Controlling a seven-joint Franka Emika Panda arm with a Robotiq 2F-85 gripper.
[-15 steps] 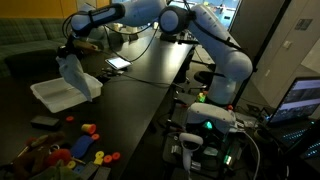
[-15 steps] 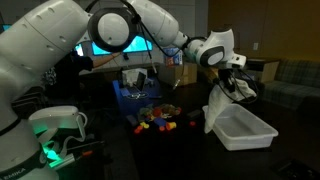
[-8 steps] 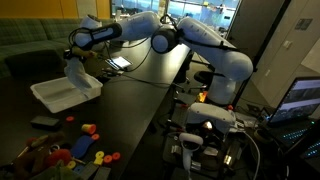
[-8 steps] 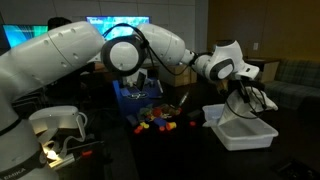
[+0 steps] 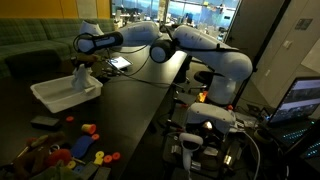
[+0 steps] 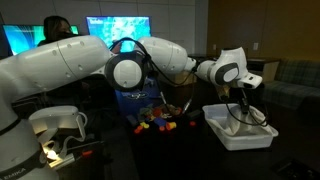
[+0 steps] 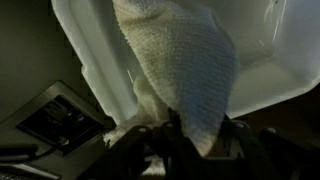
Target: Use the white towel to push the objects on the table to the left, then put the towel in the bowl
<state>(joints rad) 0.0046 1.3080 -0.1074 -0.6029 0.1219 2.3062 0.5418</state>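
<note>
One step left, we judge: the drop. The white towel [image 7: 185, 70] hangs from the gripper [image 7: 185, 140] into the bowl [image 7: 275, 45]. We cannot tell if the jaws pinch it or stand loose. The objects [image 6: 160, 122] sit clustered, well apart. Next: release fully, lift clear.
</note>
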